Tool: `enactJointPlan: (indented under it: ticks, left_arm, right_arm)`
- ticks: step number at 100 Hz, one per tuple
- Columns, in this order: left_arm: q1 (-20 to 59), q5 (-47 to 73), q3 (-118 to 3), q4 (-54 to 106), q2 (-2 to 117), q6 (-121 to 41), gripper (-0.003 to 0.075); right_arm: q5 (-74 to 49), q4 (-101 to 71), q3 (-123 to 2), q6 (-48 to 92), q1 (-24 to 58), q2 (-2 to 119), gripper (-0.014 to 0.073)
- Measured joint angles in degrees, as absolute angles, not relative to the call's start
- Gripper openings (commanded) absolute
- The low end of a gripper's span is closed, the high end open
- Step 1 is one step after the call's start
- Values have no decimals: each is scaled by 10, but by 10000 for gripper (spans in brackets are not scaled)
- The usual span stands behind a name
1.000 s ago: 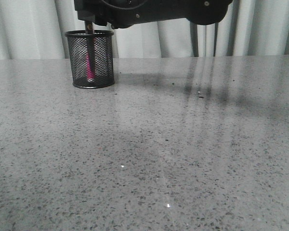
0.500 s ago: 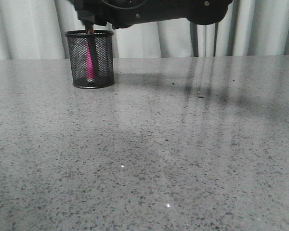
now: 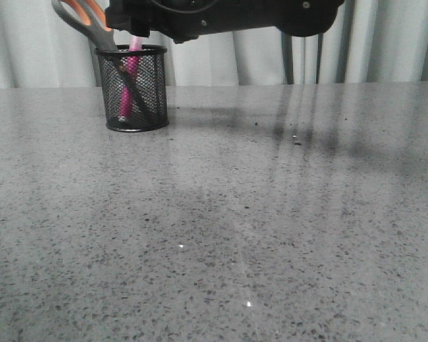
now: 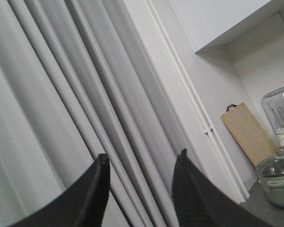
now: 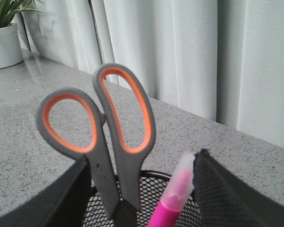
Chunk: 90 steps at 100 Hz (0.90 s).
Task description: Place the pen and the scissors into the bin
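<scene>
The black mesh bin (image 3: 132,89) stands at the far left of the grey table. The scissors (image 3: 82,18) stand in it blades down, with the grey and orange handles leaning left over the rim. The pink pen (image 3: 130,71) stands in it too, pale cap up. In the right wrist view the scissors (image 5: 120,137) and the pen (image 5: 177,191) rise from the bin (image 5: 154,208) between my right gripper's (image 5: 142,156) open fingers, which hold nothing. My left gripper (image 4: 142,154) is open and empty, pointing at the curtain.
The dark arm bodies (image 3: 221,14) hang above the bin at the top of the front view. A curtain (image 3: 385,43) runs behind the table. A potted plant (image 5: 4,38) stands on the table beyond the bin. A pot (image 4: 277,182) and a board (image 4: 248,132) stand off to the side.
The scissors, held upright in the bin before, are let go and now lean left with their handles showing. The pen has tilted and its cap shows above the rim.
</scene>
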<state>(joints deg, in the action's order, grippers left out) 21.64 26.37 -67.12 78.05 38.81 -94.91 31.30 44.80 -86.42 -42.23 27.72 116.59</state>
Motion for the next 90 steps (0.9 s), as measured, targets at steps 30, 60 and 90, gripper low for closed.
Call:
enactJointPlan:
  ticks: [30,60,90]
  left_arm:
    - [216,215,-650,634,378,-799,-22]
    - [216,165,-520,425,247,-560,-19]
    - [216,310,-414,320,125,-386,-19]
  right_arm:
    - [372,451,-864,-424,277,1081,-53]
    - [318,632,-774,-595,277,829,-53]
    - [119,793,-493,-743,277,458,-54]
